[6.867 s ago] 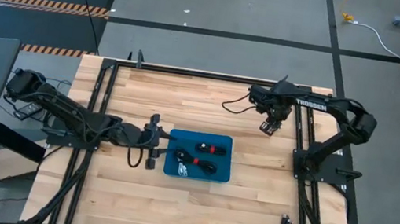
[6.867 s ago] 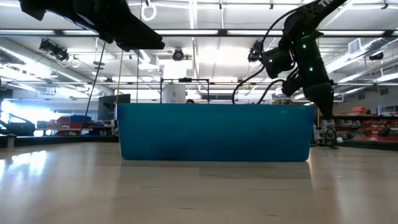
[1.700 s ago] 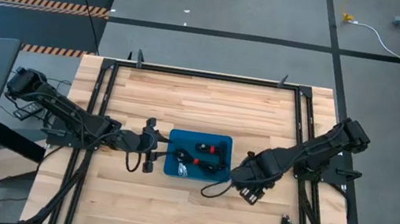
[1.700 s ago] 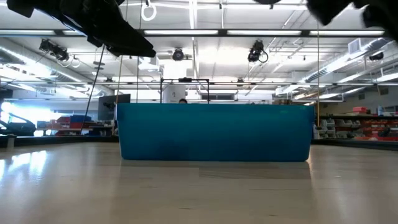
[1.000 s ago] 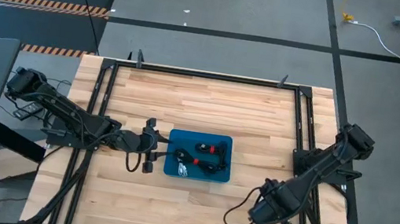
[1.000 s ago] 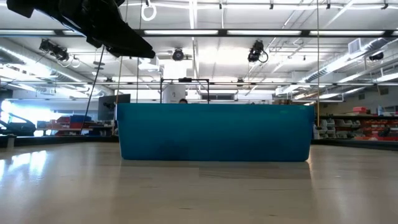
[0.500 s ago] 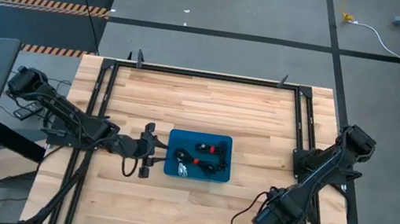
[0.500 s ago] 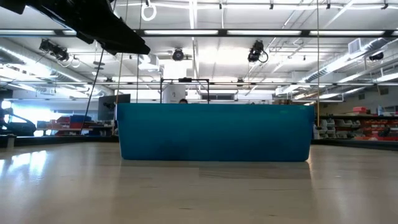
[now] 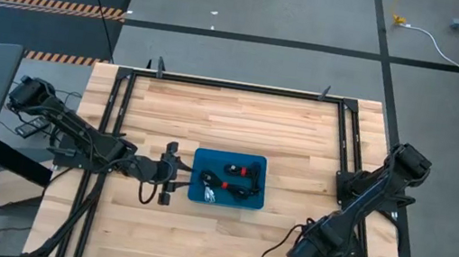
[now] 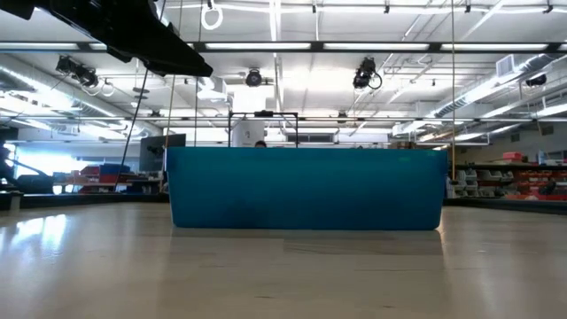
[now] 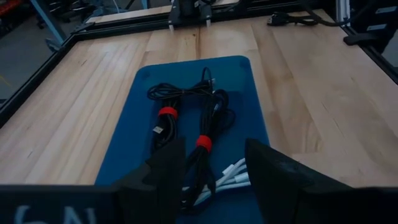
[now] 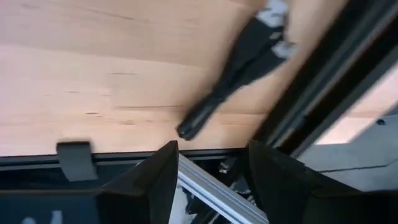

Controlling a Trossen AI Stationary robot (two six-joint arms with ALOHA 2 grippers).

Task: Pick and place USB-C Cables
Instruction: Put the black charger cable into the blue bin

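Note:
Two black USB-C cable coils with red ties (image 11: 186, 127) lie in the blue tray (image 9: 251, 200), beside a white cable (image 11: 233, 174). In the high view they show as coils (image 9: 229, 177). My left gripper (image 11: 214, 177) is open and hovers at the tray's left end (image 9: 170, 174). Another black cable bundle (image 12: 233, 78) lies on the wood near the table's near right corner. My right gripper (image 12: 211, 180) is open and hovers just short of it (image 9: 306, 254). In the high view the right arm covers this bundle.
A black metal frame rail (image 12: 323, 93) runs right beside the loose cable bundle, with the table's near edge and a clamp (image 12: 74, 158) close by. The low view shows only the tray's blue wall (image 10: 306, 188) and the left arm overhead (image 10: 133, 31). Bare wood surrounds the tray.
My right gripper has moved a long way toward the table's near right corner, over the loose cable bundle. My left gripper has barely moved and is still at the tray's left end. The black cables in the tray have shifted at their right end.

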